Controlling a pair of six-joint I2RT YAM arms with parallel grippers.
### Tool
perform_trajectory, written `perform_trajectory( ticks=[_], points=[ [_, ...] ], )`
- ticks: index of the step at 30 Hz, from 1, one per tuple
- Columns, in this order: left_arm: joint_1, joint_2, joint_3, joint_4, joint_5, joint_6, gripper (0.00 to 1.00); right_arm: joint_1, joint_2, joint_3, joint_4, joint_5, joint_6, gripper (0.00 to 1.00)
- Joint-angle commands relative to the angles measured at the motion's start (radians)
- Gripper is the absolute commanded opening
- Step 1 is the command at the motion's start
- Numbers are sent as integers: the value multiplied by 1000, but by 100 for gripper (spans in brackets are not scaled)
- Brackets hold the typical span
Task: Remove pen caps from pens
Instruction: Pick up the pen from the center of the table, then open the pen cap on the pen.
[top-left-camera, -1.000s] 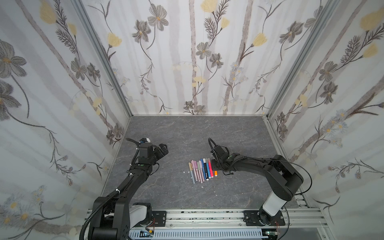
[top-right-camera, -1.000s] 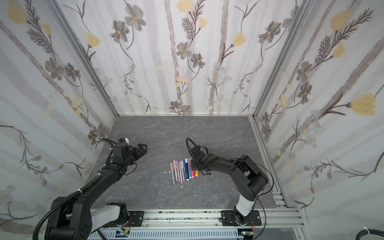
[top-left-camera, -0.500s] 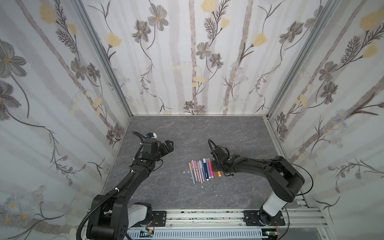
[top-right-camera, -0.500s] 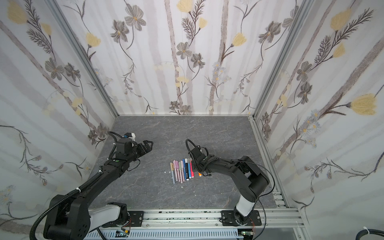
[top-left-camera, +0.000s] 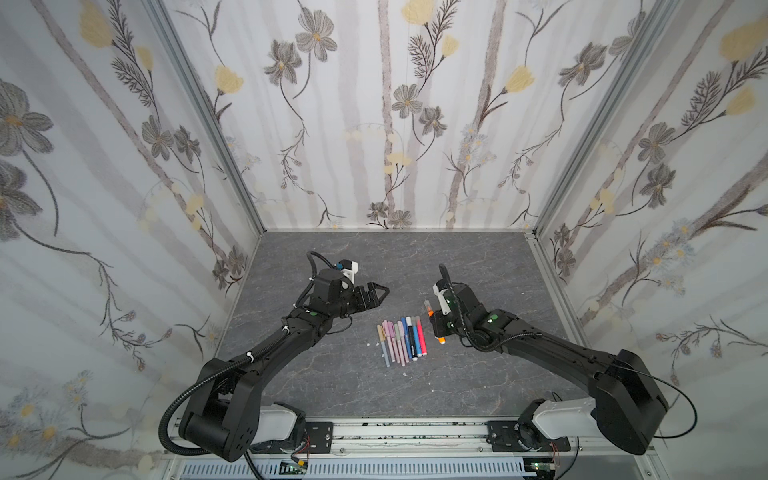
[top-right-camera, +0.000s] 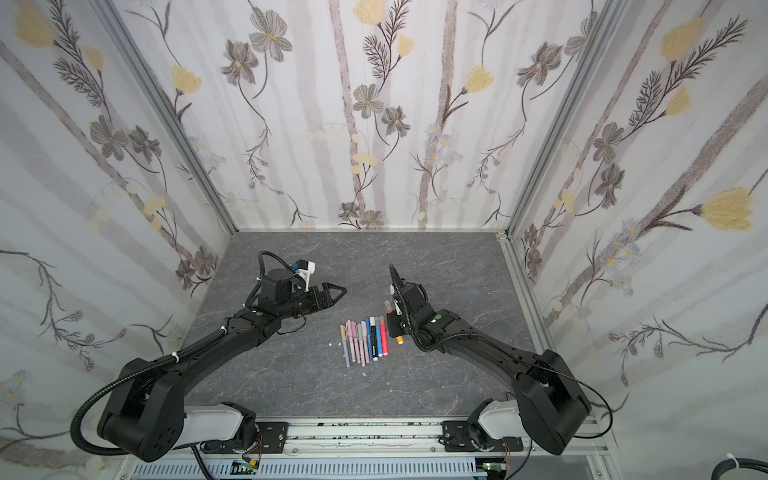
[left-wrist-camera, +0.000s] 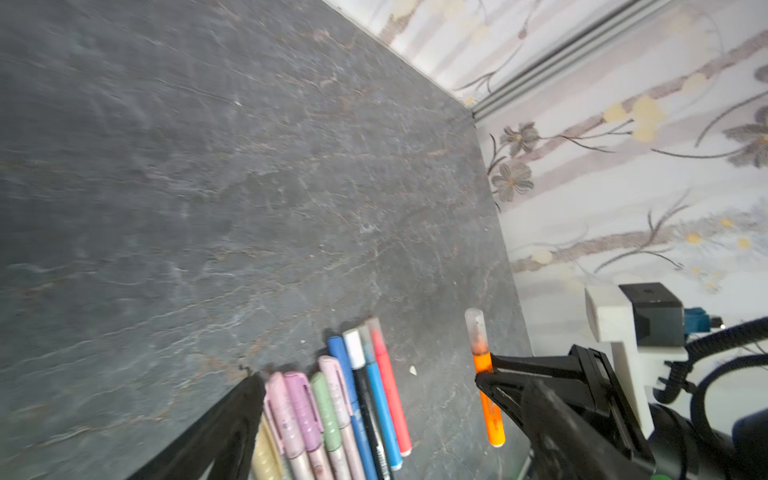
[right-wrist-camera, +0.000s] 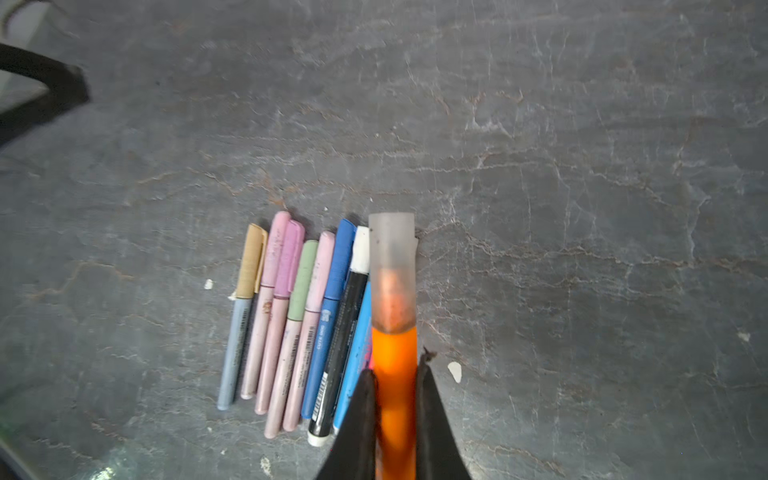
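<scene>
Right gripper (right-wrist-camera: 395, 370) clenched on the orange pen (right-wrist-camera: 394, 353) at mid-barrel. I judge this is deliberate, so that its cloudy cap (right-wrist-camera: 391, 257) sticks out free ahead of my jaws, pointing toward the tabletop's (top-left-camera: 374, 257) back edge. Left gripper (top-left-camera: 380, 294) gapes empty, well apart from that cap. The other pens (top-left-camera: 401, 340) lie capped in a row mid-tabletop, just beside mine.
</scene>
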Motion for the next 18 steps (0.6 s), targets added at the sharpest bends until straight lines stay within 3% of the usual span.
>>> perform_trajectory(
  ticks=[1,11,18],
  points=[
    [-39,28,21,123,78,-61,93,-23,-53,-31,114,-105,-17,0],
    [-167,187,140,114,68,-79,77,-43,-68,-52,170,-194,-33,0],
    [-193,247,178,142,60,-97,66,-43,-62,-57,201,-196,-19,0]
  ],
)
